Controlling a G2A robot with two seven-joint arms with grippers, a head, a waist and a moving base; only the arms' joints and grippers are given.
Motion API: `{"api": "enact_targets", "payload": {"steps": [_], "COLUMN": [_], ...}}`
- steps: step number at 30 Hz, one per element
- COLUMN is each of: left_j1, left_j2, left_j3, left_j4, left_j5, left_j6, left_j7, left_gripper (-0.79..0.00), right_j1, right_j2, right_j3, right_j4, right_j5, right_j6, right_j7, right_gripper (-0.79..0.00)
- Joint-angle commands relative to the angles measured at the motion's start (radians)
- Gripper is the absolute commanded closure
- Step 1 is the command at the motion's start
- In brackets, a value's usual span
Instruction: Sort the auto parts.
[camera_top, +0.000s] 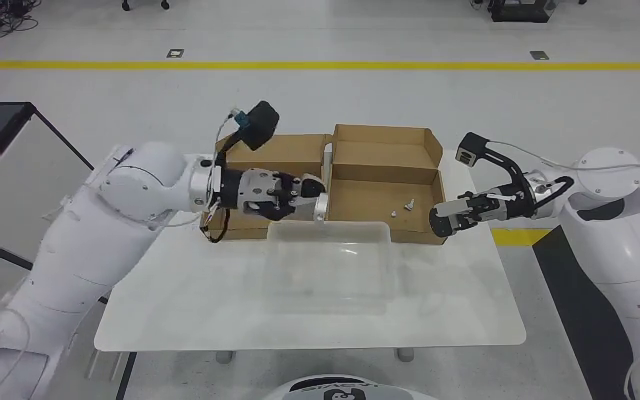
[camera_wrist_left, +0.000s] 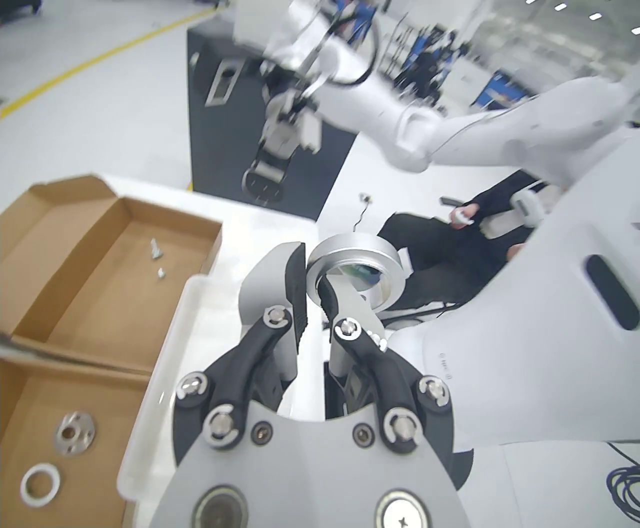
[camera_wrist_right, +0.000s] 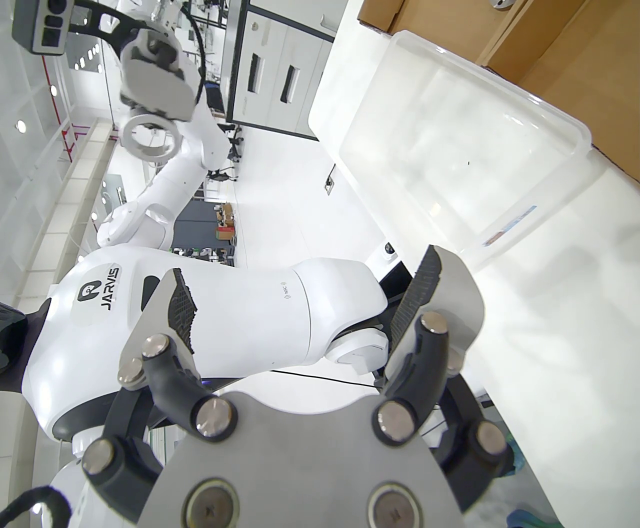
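1. Ring (camera_wrist_left: 355, 270) is hanging in my left gripper (camera_wrist_left: 310, 280): jaws clamping its wall, one finger inside, one outside.
2. I'm holding it above the box (camera_top: 385, 158) divider, just beside the tray (camera_top: 330, 262), which is sitting on the table (camera_top: 480, 300).
3. Right gripper (camera_wrist_right: 305, 295) is hovering by the box's right end, jaws standing apart.
4. Bolts (camera_top: 405, 207) are lying in the right compartment; flange (camera_wrist_left: 75, 432) and washer (camera_wrist_left: 40, 485) in the left.

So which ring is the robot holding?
The big silver metal ring, pinched in the left gripper. The small white ring lies loose in the cardboard box.
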Motion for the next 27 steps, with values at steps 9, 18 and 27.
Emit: {"api": "enact_targets", "payload": {"steps": [9, 18, 27], "left_j1": [0.033, 0.033, 0.068], "left_j2": [0.005, 0.005, -0.016], "left_j3": [-0.017, -0.017, -0.038], "left_j4": [0.009, 0.009, -0.036], "left_j5": [-0.211, -0.211, -0.351], "left_j6": [-0.206, -0.206, -0.252], "left_j7": [0.078, 0.078, 0.256], "left_gripper": [0.0, 0.0, 0.0], "right_j1": [0.0, 0.0, 0.0], "right_j2": [0.0, 0.0, 0.0], "right_j3": [0.0, 0.0, 0.0], "right_j4": [0.0, 0.0, 0.0], "right_j5": [0.0, 0.0, 0.0], "right_j6": [0.0, 0.0, 0.0], "right_j7": [0.0, 0.0, 0.0], "right_gripper": [-0.785, -0.785, -0.785]}}
